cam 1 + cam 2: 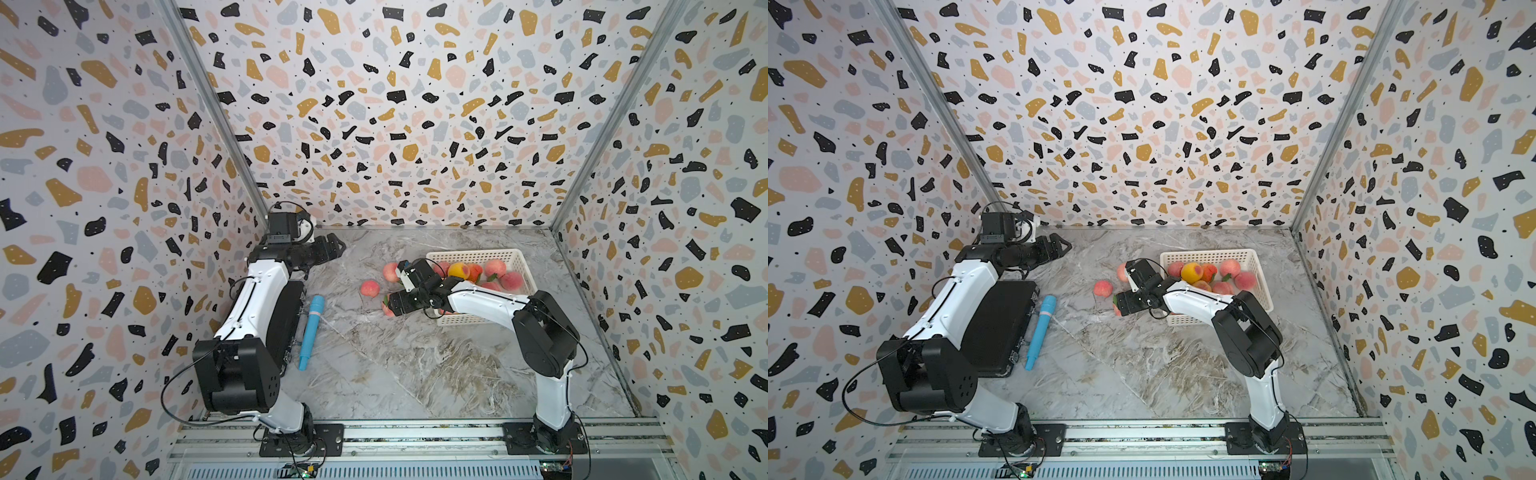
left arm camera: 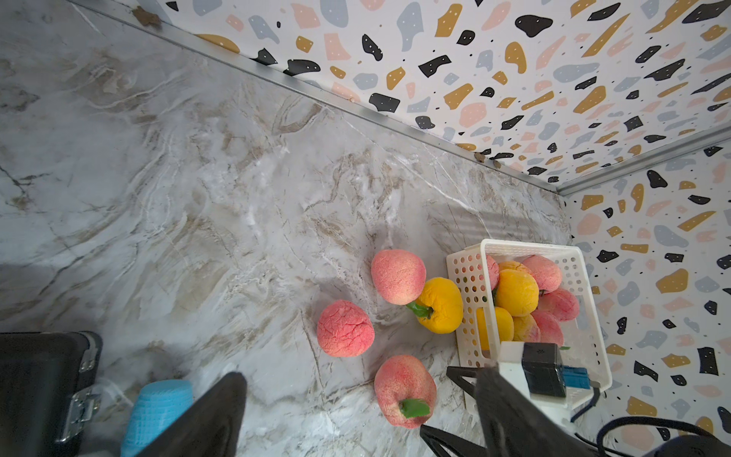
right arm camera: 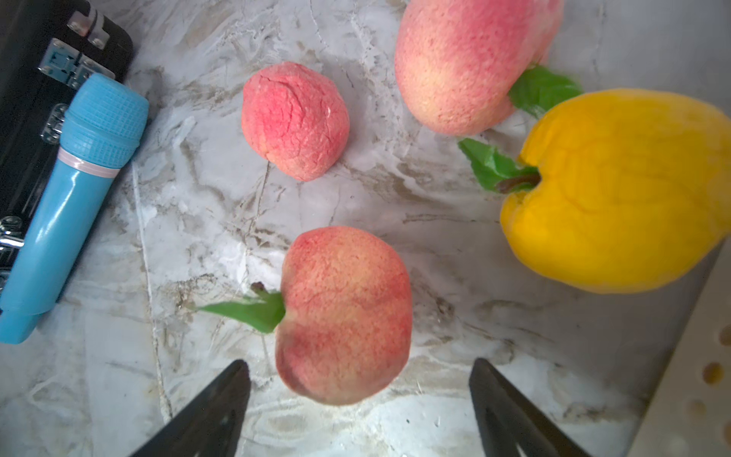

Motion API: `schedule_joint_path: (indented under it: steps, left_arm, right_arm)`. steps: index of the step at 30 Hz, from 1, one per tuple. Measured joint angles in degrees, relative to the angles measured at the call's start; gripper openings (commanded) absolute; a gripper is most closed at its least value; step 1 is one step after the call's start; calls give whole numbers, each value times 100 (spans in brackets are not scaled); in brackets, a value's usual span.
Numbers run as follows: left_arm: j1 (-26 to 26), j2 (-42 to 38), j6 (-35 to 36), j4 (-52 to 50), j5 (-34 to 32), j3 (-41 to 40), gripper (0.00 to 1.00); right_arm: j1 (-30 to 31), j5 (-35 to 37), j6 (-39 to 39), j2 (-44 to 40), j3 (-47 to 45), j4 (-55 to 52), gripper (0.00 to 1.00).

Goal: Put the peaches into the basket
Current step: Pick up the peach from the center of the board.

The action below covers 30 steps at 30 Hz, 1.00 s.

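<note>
The marbled tabletop [image 1: 415, 365] fills the floor of the booth. A flat black case [image 1: 1000, 328] lies at its left side, partly under the left arm. The white lattice basket [image 1: 478, 252] sits at the far right, and the right arm reaches across its near corner. It holds a heap of peaches [image 1: 496, 268], pink-red ones around a yellow-orange one [image 1: 458, 271] on top. A blue cylindrical tool [image 1: 311, 332] lies lengthwise just beside the case's right edge. The left gripper [image 1: 338, 247] hangs beyond the case near the back wall, its jaws spread apart and empty. The right gripper [image 3: 356, 366] is low over the table just left of the basket. Its jaws are spread wide on either side of a pink peach with a green leaf [image 3: 344, 316], with a gap showing at each finger, so nothing is grasped. Three more peaches lie loose on the table. A yellow one [image 2: 441, 304] is close against the basket's perforated wall [image 2: 466, 277]. A pale pink one [image 2: 397, 277] touches the yellow one, and a crackled red-pink one [image 1: 369, 288] sits alone farther left.
</note>
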Motion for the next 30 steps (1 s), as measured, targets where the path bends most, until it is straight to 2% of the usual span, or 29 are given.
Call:
schedule_joint_path:
  steps: [10,19,25,30]
  left_arm:
    - [98,0,-46,39,153,-2,91]
    - [118,0,-129,66,234,-17,91]
    - [118,0,-136,85,275,-28,90]
    - [118,0,-166,122,350,-35,91]
  right_arm:
    - [0,-234,-20,417,251,0,82]
    - [0,-260,-70,516,291,-4,59]
    - [0,-249,-76,470,269,-9,56]
    - [0,-214,-55,-68,-42,-92,55]
